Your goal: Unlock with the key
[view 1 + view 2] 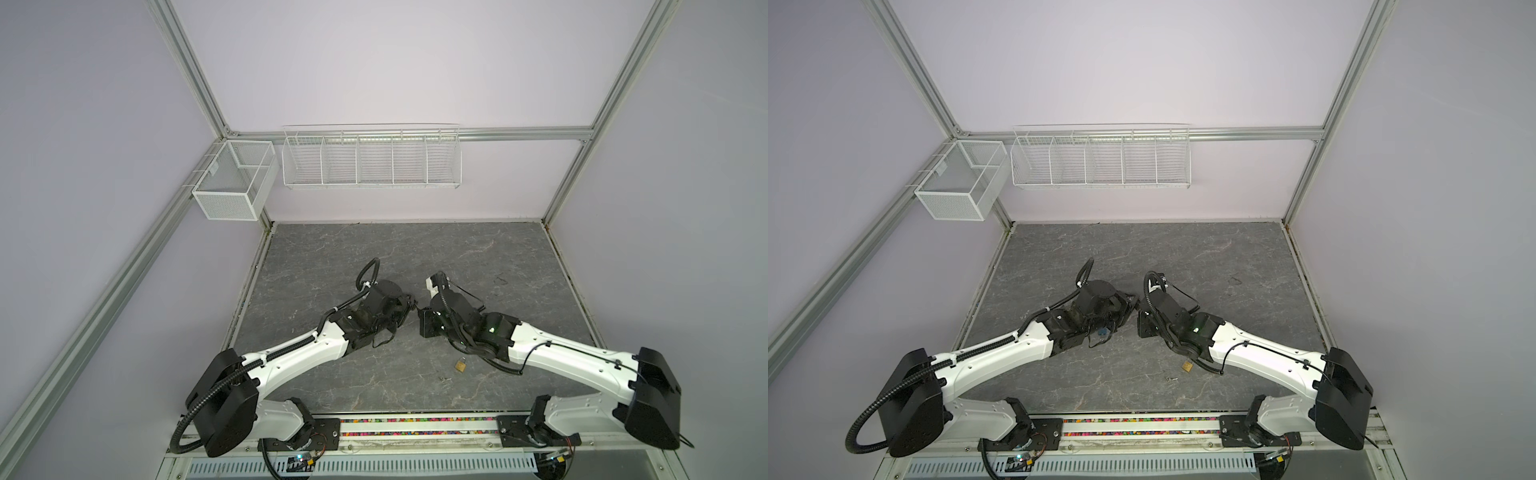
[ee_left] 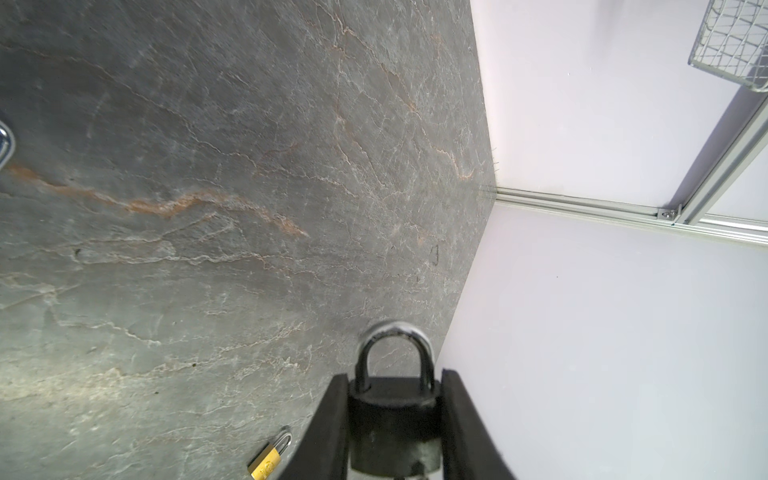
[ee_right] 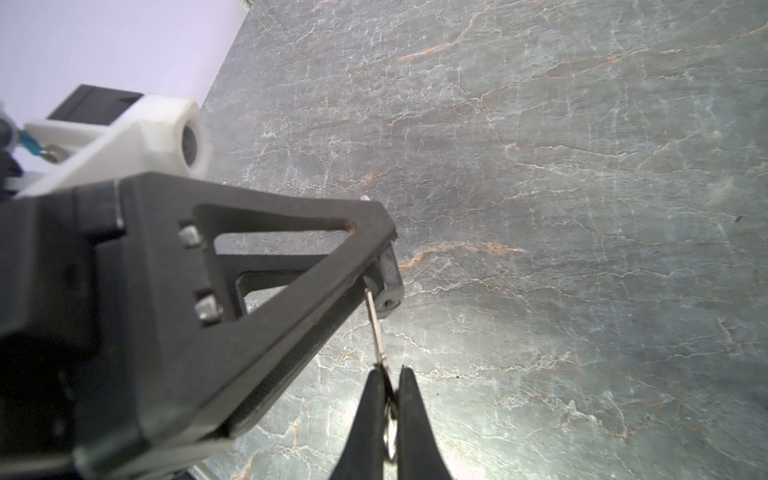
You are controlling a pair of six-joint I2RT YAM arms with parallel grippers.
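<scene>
Evidently I'm at the insertion step. My left claw (image 2: 392, 376) is part closed on the body of the black padlock (image 2: 392, 419), squeezing its two flat sides and holding it off the counter (image 2: 208, 249). The shackle points away from the wrist, so the keyhole end faces my other arm. Both shackle legs sit in the body, so I judge the lock not yet opened. My right claw (image 3: 391, 372) is pinched tight on the head of the key (image 3: 375, 324), leaving the thin blade free and sticking out toward the lock's base, where its tip meets the body. I can't tell whether it has entered the keyway or only touches the face. Gripping the lock by its sides should stop it spinning when I turn the key. A brass padlock (image 1: 460, 365) lies flat on the counter below my right forearm, well apart from both claws and not part of this step. The blade is slender, so I expect any misalignment to bend or skid it.
</scene>
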